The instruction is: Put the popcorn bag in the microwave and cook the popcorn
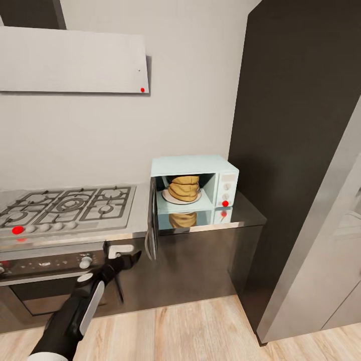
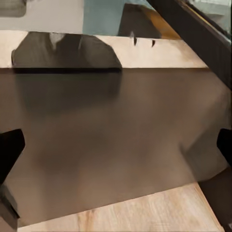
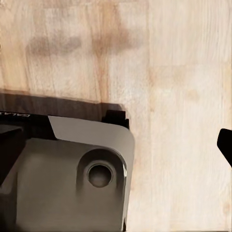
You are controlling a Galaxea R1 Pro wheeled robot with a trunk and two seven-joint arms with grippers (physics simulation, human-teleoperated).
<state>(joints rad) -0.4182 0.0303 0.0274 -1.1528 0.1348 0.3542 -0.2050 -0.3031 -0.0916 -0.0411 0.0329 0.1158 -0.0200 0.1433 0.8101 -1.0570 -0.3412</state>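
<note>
Tan-brown burlap popcorn bag (image 1: 183,187) sat on a white plate (image 1: 168,198) inside the pale mint-blue microwave (image 1: 193,165), whose door (image 1: 152,225) stood open. Left gripper (image 1: 131,259) hung before dark cabinet fronts (image 1: 200,260), fingers apart; the right gripper's fingers (image 3: 225,145) were likewise spread over the wooden floor (image 3: 183,72).

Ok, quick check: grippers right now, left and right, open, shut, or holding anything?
Left gripper: open, empty, near the microwave door's edge.
Right gripper: open, empty, over the wood floor.

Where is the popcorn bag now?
In the head view, the bag sits on a plate inside the open microwave, right of the hob.
</note>
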